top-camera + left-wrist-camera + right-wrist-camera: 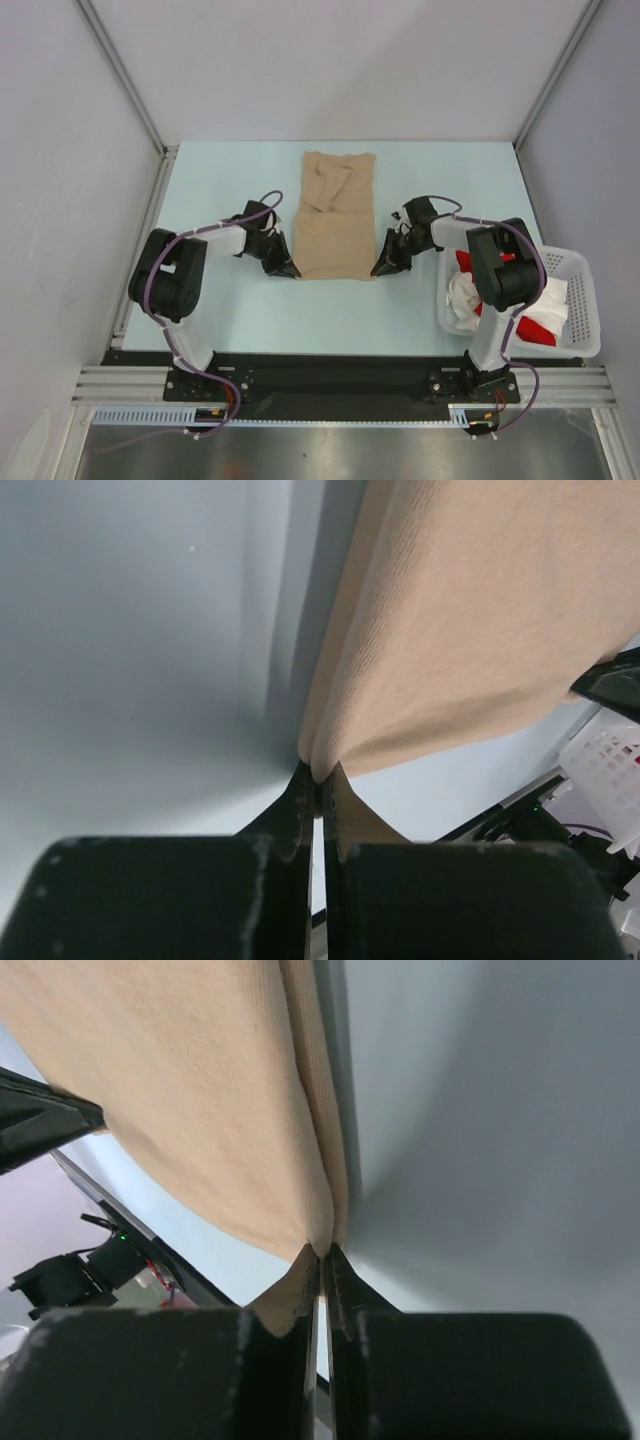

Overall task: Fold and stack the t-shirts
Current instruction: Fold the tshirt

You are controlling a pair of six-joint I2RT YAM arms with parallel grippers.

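Observation:
A beige-tan t-shirt (pixel 335 215) lies folded lengthwise in a long strip on the pale blue table (pixel 220 190). My left gripper (pixel 289 270) is shut on its near left corner. The left wrist view shows the cloth (pixel 450 630) pinched between the fingertips (pixel 305 780). At the near right corner my right gripper (pixel 380 269) is shut on the shirt, the cloth (pixel 200 1090) caught at its tips (pixel 335 1260). Red and white t-shirts (pixel 470 290) lie bunched in the basket at the right.
A white plastic lattice basket (pixel 578 300) stands at the table's right near corner, beside the right arm's base. Grey walls close in the table at the back and sides. A black rail (pixel 330 370) runs along the near edge.

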